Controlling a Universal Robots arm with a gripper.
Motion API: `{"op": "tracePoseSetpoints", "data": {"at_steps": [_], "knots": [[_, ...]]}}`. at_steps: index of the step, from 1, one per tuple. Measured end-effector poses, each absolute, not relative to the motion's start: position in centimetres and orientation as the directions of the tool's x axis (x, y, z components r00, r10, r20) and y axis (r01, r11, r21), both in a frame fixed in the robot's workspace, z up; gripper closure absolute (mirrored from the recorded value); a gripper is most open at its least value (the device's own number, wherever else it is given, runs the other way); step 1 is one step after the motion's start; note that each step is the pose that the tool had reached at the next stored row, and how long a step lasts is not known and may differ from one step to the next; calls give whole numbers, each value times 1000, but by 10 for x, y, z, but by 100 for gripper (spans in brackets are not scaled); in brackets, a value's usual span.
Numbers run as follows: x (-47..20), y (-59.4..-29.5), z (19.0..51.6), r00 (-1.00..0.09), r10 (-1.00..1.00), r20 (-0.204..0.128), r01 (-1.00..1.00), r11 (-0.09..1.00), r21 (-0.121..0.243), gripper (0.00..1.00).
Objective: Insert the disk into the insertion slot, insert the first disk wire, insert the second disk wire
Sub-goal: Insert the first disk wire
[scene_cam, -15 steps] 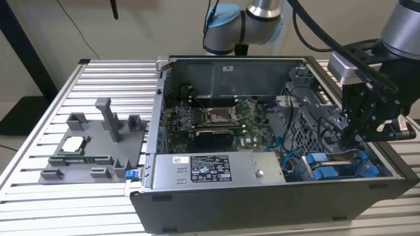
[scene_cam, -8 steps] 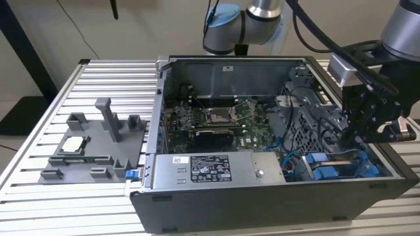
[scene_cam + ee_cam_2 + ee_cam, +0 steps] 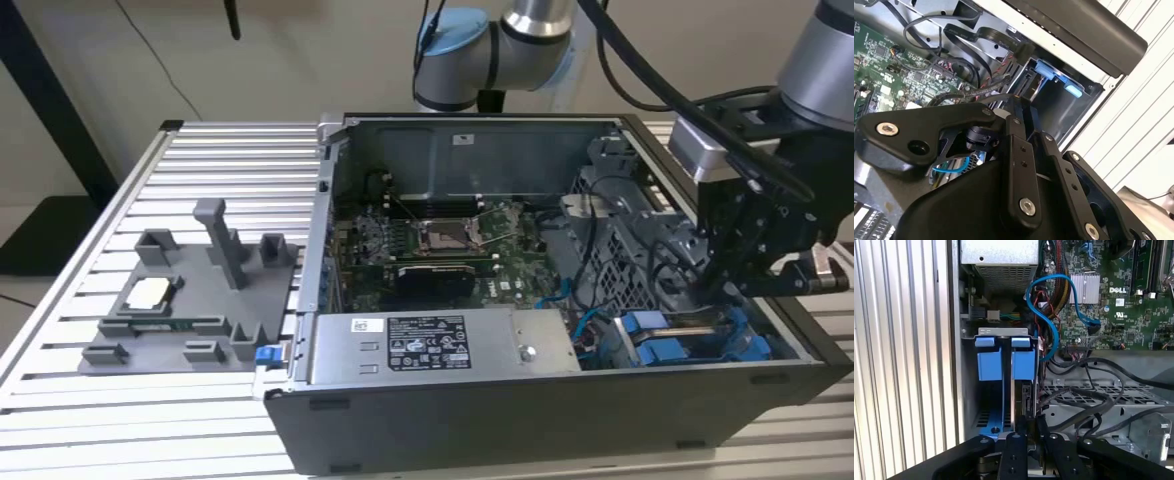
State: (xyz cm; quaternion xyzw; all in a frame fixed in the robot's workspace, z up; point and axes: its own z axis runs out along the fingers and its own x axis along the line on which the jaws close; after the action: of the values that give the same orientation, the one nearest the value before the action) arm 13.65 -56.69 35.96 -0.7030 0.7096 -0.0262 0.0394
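Standing edge-on between the jaws, disk (image 3: 1027, 397) inside insertion slot (image 3: 1004, 331)

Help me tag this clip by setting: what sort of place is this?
Probably a robotics lab bench for computer assembly: an opened computer case lies on a slatted metal table, beside a parts tray, with the gripper down inside it.

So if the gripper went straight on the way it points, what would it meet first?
Probably the insertion slot: the gripper points into that bay, next to its blue fittings. A dark flat part lies just ahead of it; depth there is unclear.
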Motion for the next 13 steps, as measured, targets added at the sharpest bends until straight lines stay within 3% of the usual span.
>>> {"op": "tracePoseSetpoints", "data": {"at_steps": [13], "knots": [[141, -570, 352, 14, -1000, -21, -996, -12, -93, 81]]}}
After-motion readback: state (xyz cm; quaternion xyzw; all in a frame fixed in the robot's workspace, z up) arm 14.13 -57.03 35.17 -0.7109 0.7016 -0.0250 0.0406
